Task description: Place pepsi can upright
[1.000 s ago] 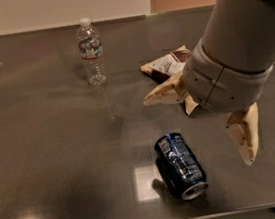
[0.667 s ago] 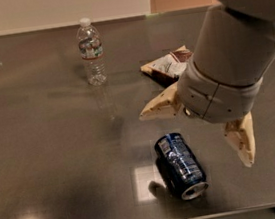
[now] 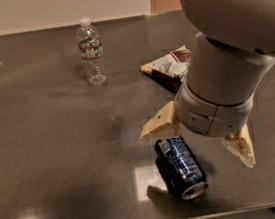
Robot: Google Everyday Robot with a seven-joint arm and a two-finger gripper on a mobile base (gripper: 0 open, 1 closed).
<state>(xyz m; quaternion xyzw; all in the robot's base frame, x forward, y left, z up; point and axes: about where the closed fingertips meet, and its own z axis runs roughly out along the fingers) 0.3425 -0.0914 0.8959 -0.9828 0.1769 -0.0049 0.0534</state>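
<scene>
The pepsi can [image 3: 182, 167], dark blue with a silver end, lies on its side on the dark table [image 3: 51, 143] near the front edge, its open end pointing toward the front right. My gripper [image 3: 197, 144] hangs just above the can's far end. Its two cream fingers are spread wide: one fingertip [image 3: 150, 131] sits left of the can and the other [image 3: 246, 156] sits right of it. The fingers hold nothing. The grey arm fills the upper right of the view.
A clear plastic water bottle [image 3: 91, 51] with a white cap stands upright at the back left. A snack bag [image 3: 168, 67] lies flat behind the arm. The table's front edge runs just below the can.
The gripper has moved left and down toward the can, and its fingers now straddle the can's far end. The can, bottle and bag have not moved.
</scene>
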